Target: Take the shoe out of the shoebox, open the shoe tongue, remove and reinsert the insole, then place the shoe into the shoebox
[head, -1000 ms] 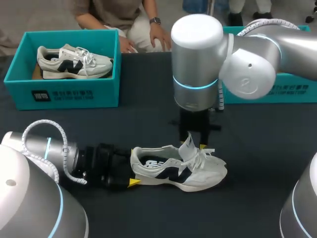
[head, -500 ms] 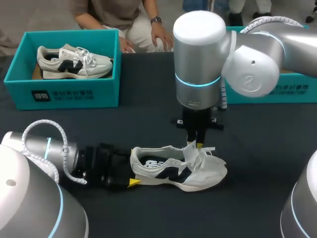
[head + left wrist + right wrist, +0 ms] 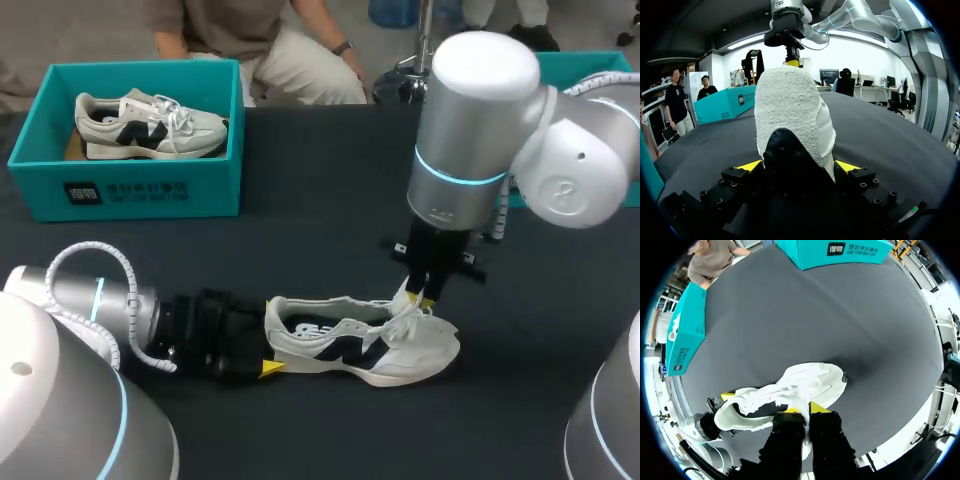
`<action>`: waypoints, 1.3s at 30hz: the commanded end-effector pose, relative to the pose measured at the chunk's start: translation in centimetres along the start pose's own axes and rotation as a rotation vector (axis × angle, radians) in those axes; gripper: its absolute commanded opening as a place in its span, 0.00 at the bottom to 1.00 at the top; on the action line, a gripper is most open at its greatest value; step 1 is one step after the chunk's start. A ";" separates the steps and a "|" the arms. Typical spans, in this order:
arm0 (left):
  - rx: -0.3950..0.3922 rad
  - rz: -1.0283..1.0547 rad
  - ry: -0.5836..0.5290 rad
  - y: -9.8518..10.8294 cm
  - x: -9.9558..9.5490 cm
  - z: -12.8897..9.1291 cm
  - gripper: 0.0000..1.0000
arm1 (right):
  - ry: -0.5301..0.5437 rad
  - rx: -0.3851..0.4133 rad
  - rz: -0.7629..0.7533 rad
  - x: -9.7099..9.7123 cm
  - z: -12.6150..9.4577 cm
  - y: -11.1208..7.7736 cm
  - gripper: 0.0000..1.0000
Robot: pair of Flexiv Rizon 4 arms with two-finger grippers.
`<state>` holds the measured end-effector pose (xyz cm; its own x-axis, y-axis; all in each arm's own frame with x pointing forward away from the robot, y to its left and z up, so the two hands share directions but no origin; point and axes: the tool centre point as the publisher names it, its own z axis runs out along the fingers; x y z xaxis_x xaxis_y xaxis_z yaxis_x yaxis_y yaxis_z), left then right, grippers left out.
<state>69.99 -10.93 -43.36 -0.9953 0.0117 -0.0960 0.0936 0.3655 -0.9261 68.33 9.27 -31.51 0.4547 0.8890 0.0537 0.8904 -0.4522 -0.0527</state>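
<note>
Nearest the robot, on the dark desk, a white and navy sneaker lies on its sole, heel toward the left arm. The left end effector is clamped on the heel, one yellow-tipped finger against each side. At the laces, the right end effector comes down from above, its fingers pressed together on the tongue and pinching that thin white flap.

The sneaker looks light, with a soft, yielding upper. The padded heel counter is likely its stiffest part, so it seems the best place to anchor the shoe. The tongue is floppy and should fold back easily, though loose laces could snag. The insole will probably bend, so lifting it by the heel edge seems wise.

Farther back, on the left, a teal shoebox holds another sneaker. A second teal box sits at the far right; its inside is hidden.
</note>
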 end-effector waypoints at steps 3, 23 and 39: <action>-0.004 0.000 -0.003 0.4 0.1 0.2 0.00 | 0.087 0.019 0.039 -0.8 1.0 0.2 0.01; -0.004 0.000 -0.003 0.4 0.1 0.2 0.00 | 0.130 0.043 -0.217 0.2 -2.0 0.0 1.00; -0.004 0.000 -0.003 0.4 0.1 0.2 0.00 | -0.061 0.011 -1.329 2.6 -7.9 -1.9 1.00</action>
<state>69.99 -10.89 -43.40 -0.9953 0.0109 -0.0959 0.0932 0.3665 -0.9258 68.29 10.34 -24.12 -0.2199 0.9566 0.1911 0.9744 0.2250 -0.0050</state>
